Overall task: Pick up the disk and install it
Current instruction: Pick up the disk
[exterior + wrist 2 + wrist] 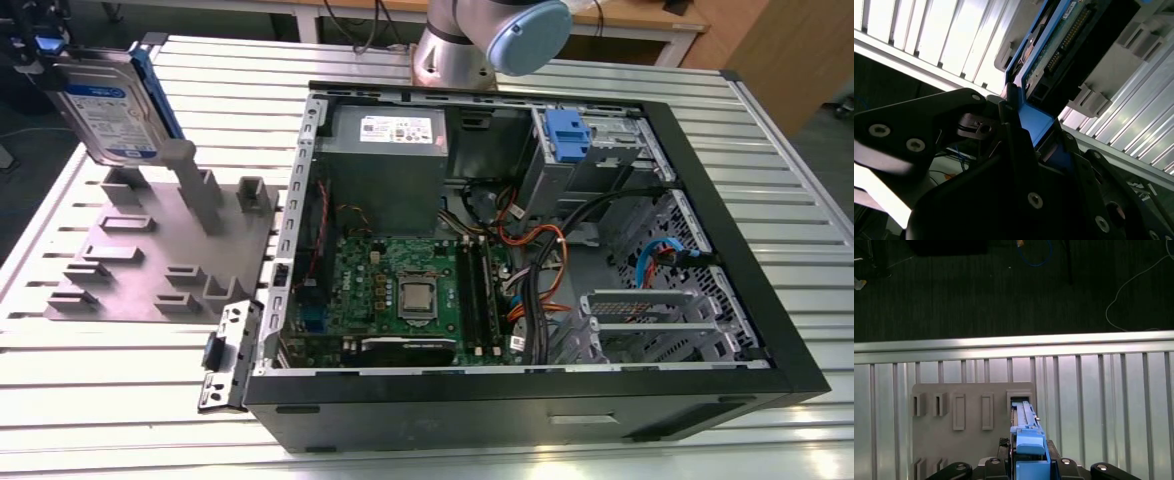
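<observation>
Currently | black two-finger gripper clenched on silver blue-framed hard disk | held upright over grey slotted fixture

The disk is silver, with a white-and-blue label and a blue frame. The gripper is black. The worktop is silvery with parallel ribs. The fixture is plain grey. The case is black, its board green and its cables orange.
</observation>
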Robot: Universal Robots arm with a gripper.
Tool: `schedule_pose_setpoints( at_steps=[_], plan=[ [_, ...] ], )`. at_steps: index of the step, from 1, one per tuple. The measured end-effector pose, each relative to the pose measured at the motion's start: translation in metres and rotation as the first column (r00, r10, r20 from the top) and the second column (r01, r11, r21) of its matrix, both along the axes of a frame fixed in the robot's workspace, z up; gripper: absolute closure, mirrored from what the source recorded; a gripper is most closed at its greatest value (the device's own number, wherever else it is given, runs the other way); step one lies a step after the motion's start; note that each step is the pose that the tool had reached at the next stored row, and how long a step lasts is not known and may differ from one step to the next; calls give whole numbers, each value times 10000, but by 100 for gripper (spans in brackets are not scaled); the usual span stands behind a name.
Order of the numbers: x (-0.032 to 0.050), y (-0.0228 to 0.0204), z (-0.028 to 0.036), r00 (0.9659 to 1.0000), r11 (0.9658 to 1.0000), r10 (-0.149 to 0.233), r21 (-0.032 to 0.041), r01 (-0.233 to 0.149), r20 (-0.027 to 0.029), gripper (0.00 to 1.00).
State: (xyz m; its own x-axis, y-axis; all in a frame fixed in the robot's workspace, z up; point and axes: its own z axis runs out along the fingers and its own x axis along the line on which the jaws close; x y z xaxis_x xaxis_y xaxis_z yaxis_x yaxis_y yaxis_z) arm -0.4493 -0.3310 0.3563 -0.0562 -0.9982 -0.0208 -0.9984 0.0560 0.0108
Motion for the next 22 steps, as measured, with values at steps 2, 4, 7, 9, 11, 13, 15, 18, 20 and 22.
schedule_pose_setpoints(
  at_steps=[2, 4, 7, 9, 11, 13, 15, 18, 20, 22],
  plan=[
    [0, 0, 6, 10000, 10000, -1, 1, 1, 2, 63],
    [0, 0, 29, 10000, 10000, 0, 0, 0, 0, 63],
    [0, 0, 35, 10000, 10000, 0, 0, 0, -1, 63],
    [0, 0, 39, 10000, 10000, 0, 0, 0, 0, 63],
    [0, 0, 44, 10000, 10000, 0, 0, 0, 0, 63],
    [0, 0, 50, 10000, 10000, 0, 0, 0, 0, 63],
    [0, 0, 56, 10000, 10000, 0, 0, 0, 0, 63],
    [0, 0, 65, 10000, 10000, 0, 0, 0, 0, 63],
    [0, 0, 71, 10000, 10000, 0, 0, 0, 0, 63],
    [0, 0, 77, 10000, 10000, 0, 0, 0, 1, 63]
  ],
)
